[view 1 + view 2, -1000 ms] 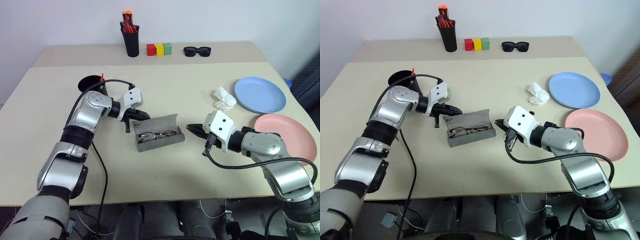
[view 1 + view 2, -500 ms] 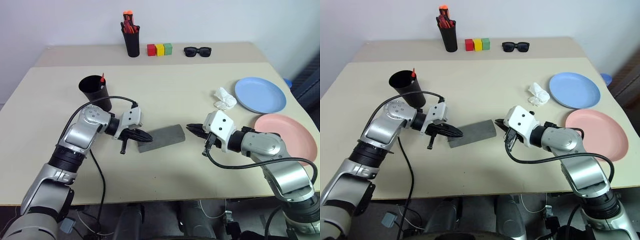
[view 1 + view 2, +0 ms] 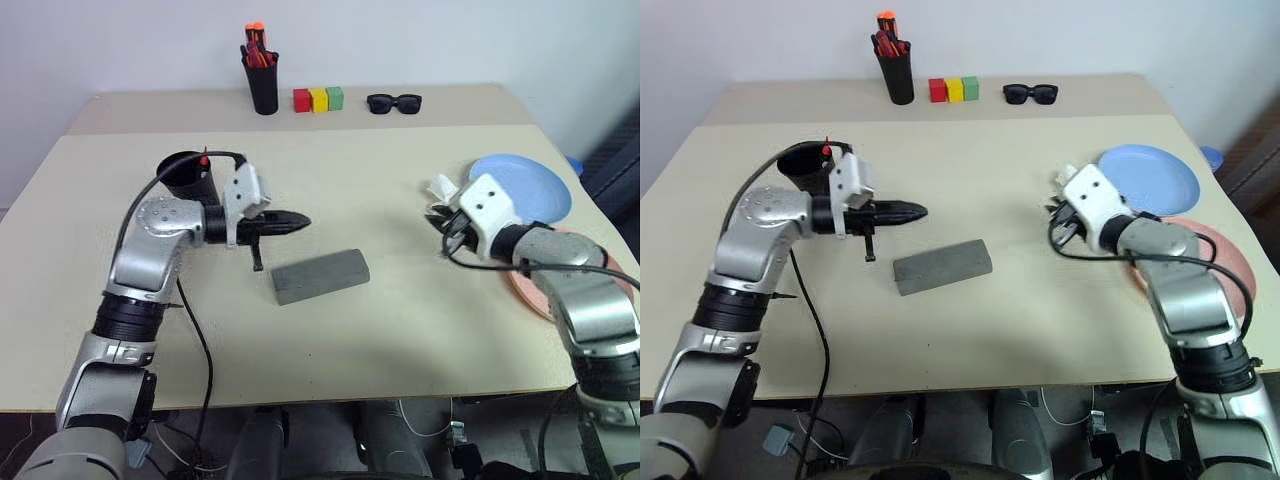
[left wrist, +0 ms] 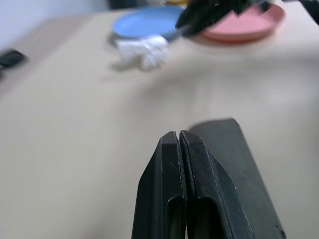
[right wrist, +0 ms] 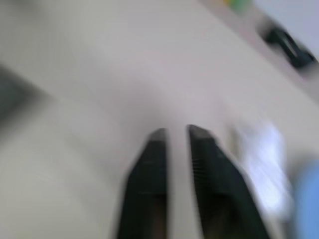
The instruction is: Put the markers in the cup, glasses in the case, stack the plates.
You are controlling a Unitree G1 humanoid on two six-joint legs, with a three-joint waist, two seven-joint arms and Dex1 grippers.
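Observation:
The grey case lies closed mid-table, its flap folded over; the glasses are hidden. Just above and behind it hovers my left gripper, shut and empty, pointing right; its pressed-together fingertips show in the left wrist view with the case beside them. The black cup stands behind my left arm with a red marker tip sticking out. My right gripper sits by the light blue plate, fingers slightly apart and empty. My right arm partly covers the pink plate.
A crumpled white tissue lies right at my right gripper, against the blue plate's edge. Along the back stand a black holder of orange-red markers, coloured blocks and black sunglasses.
The case, open with the glasses in it a second ago, is now closed. My left gripper has lifted off it. My right gripper swung right to the tissue and parted its fingers.

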